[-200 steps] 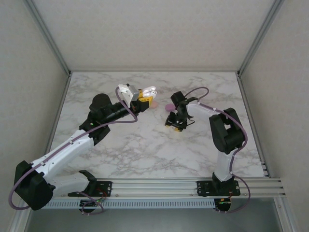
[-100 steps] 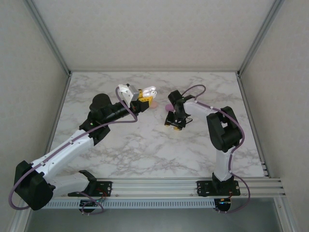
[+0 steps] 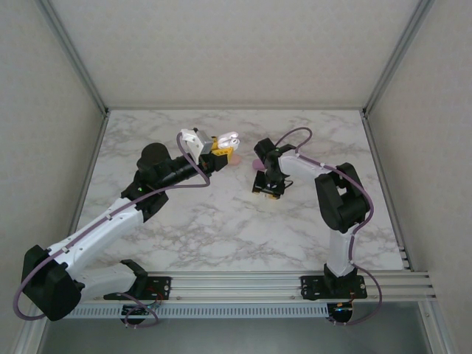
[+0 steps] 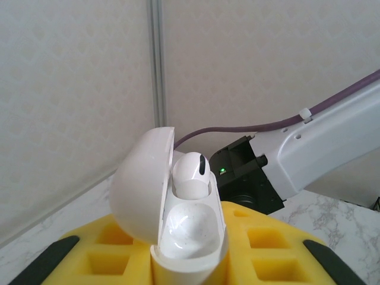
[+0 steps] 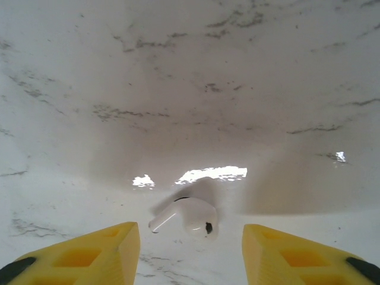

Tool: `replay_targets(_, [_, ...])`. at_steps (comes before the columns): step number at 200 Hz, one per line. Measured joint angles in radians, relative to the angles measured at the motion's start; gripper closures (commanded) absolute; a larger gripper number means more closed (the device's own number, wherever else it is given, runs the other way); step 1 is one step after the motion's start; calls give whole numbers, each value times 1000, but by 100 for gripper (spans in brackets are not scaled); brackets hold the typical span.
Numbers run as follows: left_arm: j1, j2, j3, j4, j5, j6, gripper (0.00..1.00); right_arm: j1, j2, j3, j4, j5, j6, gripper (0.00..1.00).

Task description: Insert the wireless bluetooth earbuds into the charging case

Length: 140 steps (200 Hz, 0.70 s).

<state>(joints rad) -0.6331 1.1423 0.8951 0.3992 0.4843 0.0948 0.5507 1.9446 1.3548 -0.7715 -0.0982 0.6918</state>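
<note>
The right gripper [image 3: 267,191] stood released, fingers spread, low over the marble table [image 5: 190,71]. One white earbud [image 5: 191,217] lay on the table between the fingers, touching neither. Farther out, the left gripper [image 3: 220,147] was clenched on the white charging case [image 4: 184,237], its lid [image 4: 139,178] open and a second white earbud [image 4: 191,168] seated inside.

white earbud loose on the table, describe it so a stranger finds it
On the white marble table, find the right arm's yellow-fingered tool near the middle. The small white earbud lies between its open jaws; unlike the other white bud, it sits outside the open white rounded case.
</note>
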Motion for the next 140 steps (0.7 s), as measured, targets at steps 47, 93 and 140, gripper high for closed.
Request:
replay_targets(47, [0, 0, 0, 0, 0, 0, 80, 3, 8, 2, 1, 2, -23, 58])
replay_targets(93, [0, 0, 0, -1, 0, 0, 81, 4, 51, 43, -3, 13, -91, 64])
replay_targets(140, [0, 0, 0, -1, 0, 0, 81, 28, 87, 99, -25, 16, -241, 72])
